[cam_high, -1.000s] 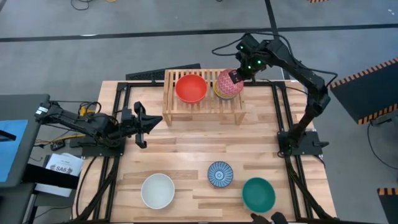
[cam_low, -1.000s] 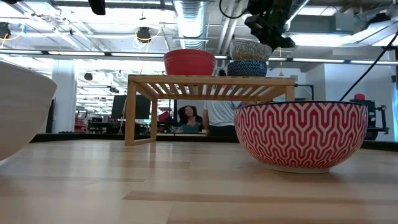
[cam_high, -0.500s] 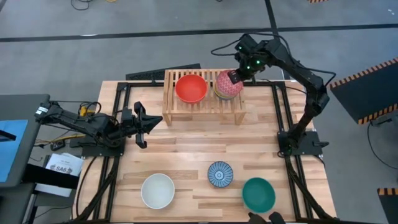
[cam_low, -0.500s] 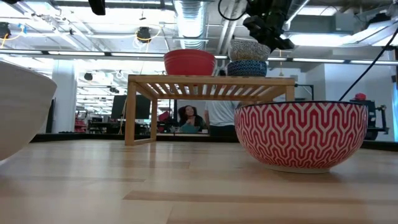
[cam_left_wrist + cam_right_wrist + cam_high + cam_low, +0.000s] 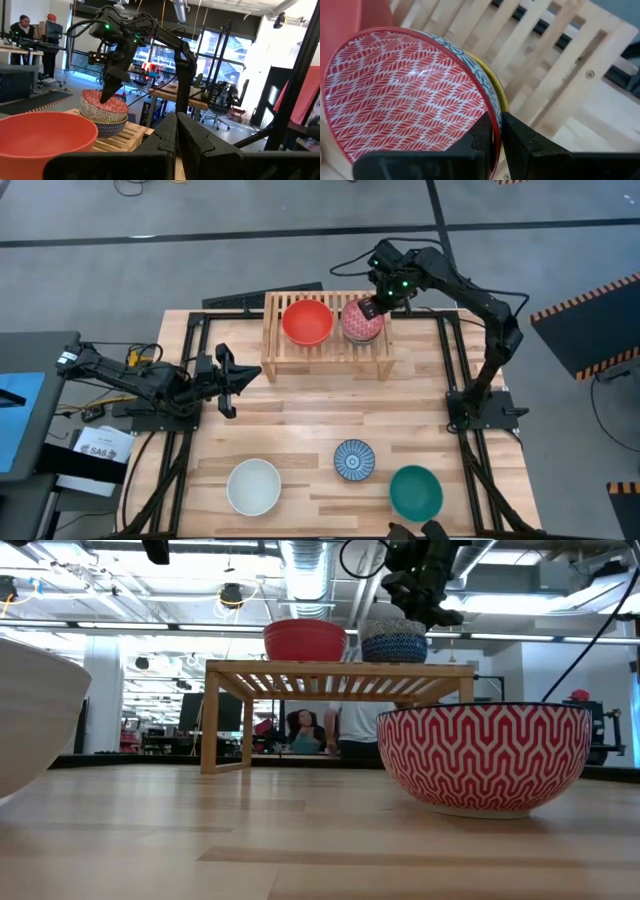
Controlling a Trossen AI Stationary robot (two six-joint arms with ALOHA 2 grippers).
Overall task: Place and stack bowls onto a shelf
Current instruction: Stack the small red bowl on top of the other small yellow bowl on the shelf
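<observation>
Pink-red patterned bowl (image 5: 361,322) in right pincer (image 5: 369,307)

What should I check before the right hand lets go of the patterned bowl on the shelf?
1. Right hand shut on the pink-red patterned bowl, pinching its rim: ok.
2. Bowl lined up over the blue patterned bowl beneath it: ok, only a sliver of yellow rim shows.
3. Bowl fully seated in the lower one: cannot tell; in the left wrist view it looks slightly tilted.
4. Stack stands on the shelf slats, apart from the plain red bowl: ok.
5. Left hand out of the way, over the table's left side: ok.
6. White, blue-and-white and teal bowls not yet shelved: not ok.
</observation>
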